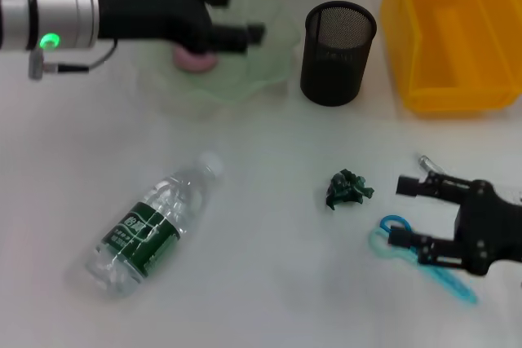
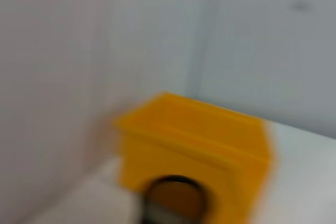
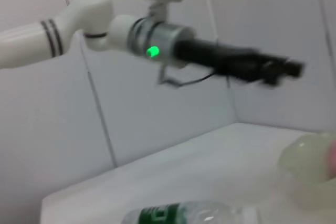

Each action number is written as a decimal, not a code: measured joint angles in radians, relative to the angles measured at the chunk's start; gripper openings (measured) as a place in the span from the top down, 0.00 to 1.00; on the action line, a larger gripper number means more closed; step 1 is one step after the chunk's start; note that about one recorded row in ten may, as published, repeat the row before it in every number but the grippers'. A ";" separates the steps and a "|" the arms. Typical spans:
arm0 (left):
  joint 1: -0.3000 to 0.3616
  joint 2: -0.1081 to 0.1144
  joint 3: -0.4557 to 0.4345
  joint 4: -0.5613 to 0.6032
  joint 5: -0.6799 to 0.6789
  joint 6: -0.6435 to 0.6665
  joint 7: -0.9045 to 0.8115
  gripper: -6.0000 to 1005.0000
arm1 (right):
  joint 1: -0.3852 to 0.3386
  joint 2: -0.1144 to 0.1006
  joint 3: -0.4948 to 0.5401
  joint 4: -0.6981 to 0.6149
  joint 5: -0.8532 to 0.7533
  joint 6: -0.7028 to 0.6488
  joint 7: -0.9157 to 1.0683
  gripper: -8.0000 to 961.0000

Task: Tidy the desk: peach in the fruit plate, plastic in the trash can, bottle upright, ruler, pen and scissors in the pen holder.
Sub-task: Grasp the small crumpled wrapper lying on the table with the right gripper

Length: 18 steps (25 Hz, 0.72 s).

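Peach (image 1: 194, 59) rests in the fruit plate (image 1: 245, 79) near the worktop's far edge beneath the spread-fingered left gripper (image 1: 238, 15), while the right gripper (image 1: 401, 211), fingers apart, hovers above the scissors (image 1: 424, 260) near the right edge

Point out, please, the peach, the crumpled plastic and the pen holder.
peach (image 1: 194, 60): head view, its pink side under the left hand.
crumpled plastic (image 1: 347, 187): head view, its middle.
pen holder (image 1: 338, 63): head view, mesh wall.

Pink peach (image 1: 194, 60) lying in the pale green fruit plate (image 1: 245, 79), clear green-labelled bottle (image 1: 152, 226) on its side, crumpled dark green plastic (image 1: 347, 188), blue-handled scissors (image 1: 408, 250) flat, black mesh pen holder (image 1: 338, 53) upright, yellow trash can (image 1: 453, 34).
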 joint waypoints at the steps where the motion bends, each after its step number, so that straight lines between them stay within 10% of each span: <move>1: 0.006 -0.001 -0.006 -0.004 -0.006 0.031 0.013 0.33 | 0.004 -0.004 0.027 -0.003 0.000 -0.001 0.012 0.21; 7: 0.063 -0.002 -0.027 -0.179 -0.073 0.242 0.195 0.23 | 0.040 -0.017 0.150 -0.144 -0.001 -0.029 0.206 0.21; 18: 0.092 -0.002 -0.184 -0.466 -0.078 0.384 0.457 0.22 | 0.114 0.012 -0.473 -1.074 -0.216 -0.100 0.944 0.21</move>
